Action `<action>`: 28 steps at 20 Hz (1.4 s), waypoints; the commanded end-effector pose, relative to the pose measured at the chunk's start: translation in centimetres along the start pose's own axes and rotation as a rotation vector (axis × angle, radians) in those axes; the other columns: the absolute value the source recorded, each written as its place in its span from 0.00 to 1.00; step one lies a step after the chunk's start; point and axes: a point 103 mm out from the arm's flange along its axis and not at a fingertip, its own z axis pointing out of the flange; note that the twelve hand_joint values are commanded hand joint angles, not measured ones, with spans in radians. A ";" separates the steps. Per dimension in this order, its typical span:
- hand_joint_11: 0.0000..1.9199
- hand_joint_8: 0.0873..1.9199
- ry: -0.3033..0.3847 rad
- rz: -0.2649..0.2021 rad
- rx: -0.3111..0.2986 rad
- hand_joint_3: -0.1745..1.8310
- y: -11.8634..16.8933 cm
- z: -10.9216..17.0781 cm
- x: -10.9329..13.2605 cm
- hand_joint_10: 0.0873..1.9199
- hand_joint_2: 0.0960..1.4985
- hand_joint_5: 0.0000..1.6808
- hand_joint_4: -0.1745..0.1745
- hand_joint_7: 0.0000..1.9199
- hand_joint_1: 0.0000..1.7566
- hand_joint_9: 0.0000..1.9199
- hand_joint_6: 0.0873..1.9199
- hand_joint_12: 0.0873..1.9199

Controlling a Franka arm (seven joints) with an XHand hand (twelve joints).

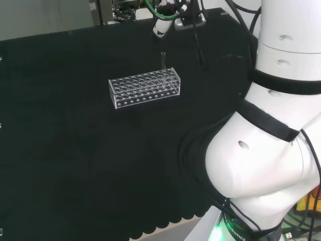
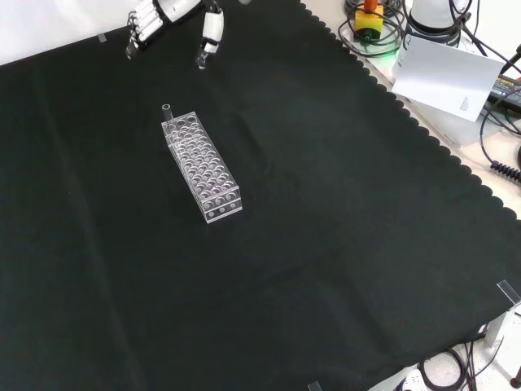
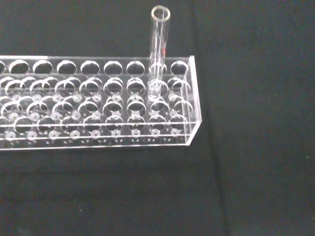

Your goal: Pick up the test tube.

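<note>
A clear test tube [image 1: 163, 59] [image 2: 167, 114] [image 3: 159, 49] stands upright in a hole near one end of a clear plastic rack [image 1: 144, 88] [image 2: 203, 167] [image 3: 98, 113]. The rack's other holes look empty. The rack lies on the black cloth. My hand [image 2: 155, 16] [image 1: 161, 26] hangs above the cloth beyond the rack's tube end, apart from the tube. Its fingers are relaxed and spread from the thumb, and they hold nothing.
The arm's white links [image 1: 271, 125] stand large at the right of the head view. Off the cloth's scalloped edge in the front view lie a white sheet [image 2: 446, 75], cables and a yellow and orange device [image 2: 370, 18].
</note>
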 end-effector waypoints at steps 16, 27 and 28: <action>0.00 0.40 -0.064 0.033 0.146 0.27 4.6 6.0 0.6 0.39 0.53 0.13 0.34 0.01 0.39 0.00 0.00 0.68; 0.00 0.44 -0.077 0.069 0.165 0.29 5.8 8.2 -0.1 0.44 0.50 0.15 0.32 0.07 0.43 0.00 0.00 0.69; 0.00 0.44 -0.072 0.072 0.151 0.30 6.0 8.3 -0.1 0.46 0.50 0.15 0.32 0.09 0.43 0.00 0.00 0.71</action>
